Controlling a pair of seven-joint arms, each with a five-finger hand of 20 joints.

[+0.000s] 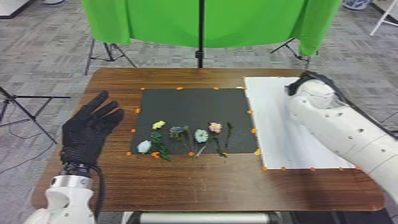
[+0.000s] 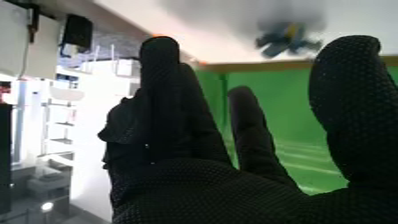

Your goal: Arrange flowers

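Observation:
Over the white sheet's far part, in the head view, my right hand (image 1: 307, 76) is largely hidden by its own arm. In the right wrist view that hand (image 2: 200, 185) is open, its fingers extended, with a blurred blue-and-yellow item (image 2: 290, 38) beyond them on a white surface. My left hand (image 1: 92, 124) is open at the table's left side. On the black mat (image 1: 182, 105) lie a white flower (image 1: 145, 146), a yellow flower (image 1: 159, 124), a leafy green stem (image 1: 160, 144), a bluish flower (image 1: 176, 130), a pale flower (image 1: 201, 135), a pink flower (image 1: 215, 127) and a dark sprig (image 1: 228, 131).
Orange markers edge the mat and the white sheet (image 1: 275, 120) on the brown table (image 1: 195, 185). A green cloth (image 1: 169, 22) hangs behind the table, with stands beside it. My right arm (image 1: 342, 127) spans the sheet's right part.

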